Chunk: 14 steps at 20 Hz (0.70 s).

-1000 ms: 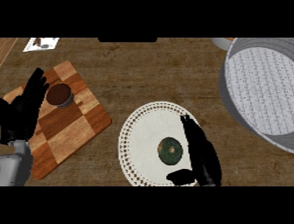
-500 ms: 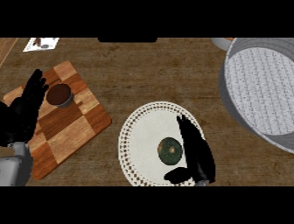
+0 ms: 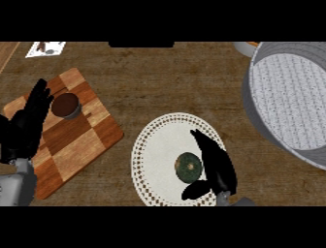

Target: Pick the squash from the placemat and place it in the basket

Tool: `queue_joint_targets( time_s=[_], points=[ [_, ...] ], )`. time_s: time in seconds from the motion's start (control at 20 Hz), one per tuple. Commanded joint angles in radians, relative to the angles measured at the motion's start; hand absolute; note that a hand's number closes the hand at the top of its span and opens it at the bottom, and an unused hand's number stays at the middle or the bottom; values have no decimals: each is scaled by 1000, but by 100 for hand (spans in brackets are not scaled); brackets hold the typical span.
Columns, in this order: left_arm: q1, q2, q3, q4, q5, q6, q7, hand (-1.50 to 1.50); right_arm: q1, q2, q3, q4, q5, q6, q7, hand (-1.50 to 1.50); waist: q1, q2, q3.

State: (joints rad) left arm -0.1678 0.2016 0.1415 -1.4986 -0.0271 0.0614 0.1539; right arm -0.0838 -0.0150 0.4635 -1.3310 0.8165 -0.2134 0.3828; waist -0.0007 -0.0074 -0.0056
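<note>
The right hand [image 3: 215,167] lies over the white placemat [image 3: 158,140], straight fingers pointing to 11 o'clock, thumb spread, unclosed beside the green squash [image 3: 188,167] at its 9 o'clock, with the basket [image 3: 295,104] at 2 o'clock.

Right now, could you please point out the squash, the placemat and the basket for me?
squash [image 3: 188,167], head view, middle of its green top.
placemat [image 3: 158,140], head view, bare white part left of the right hand.
basket [image 3: 295,99], head view, its pale inner floor.

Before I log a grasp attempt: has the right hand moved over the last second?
Yes. The right hand has shifted slightly left across the placemat, closing on the squash.
</note>
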Motion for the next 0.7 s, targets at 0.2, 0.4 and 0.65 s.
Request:
queue_joint_targets(
  time_s=[0.2, 0.4, 0.65],
  points=[
    [-39, -2, 11, 63, -5, -3, -26, 0, -39, 13, 25, 156, 17, 22, -124, 150, 2, 9, 6],
    [-20, -5, 2, 2, -7, 3, 4, 0, -78, 13, 56, 213, -38, -19, -124, 150, 11, 10, 6],
    [-12, -3, 7, 26, -8, -7, -25, 0, -23, 13, 101, 239, -18, -123, -192, 150, 10, 10, 6]
  ],
)
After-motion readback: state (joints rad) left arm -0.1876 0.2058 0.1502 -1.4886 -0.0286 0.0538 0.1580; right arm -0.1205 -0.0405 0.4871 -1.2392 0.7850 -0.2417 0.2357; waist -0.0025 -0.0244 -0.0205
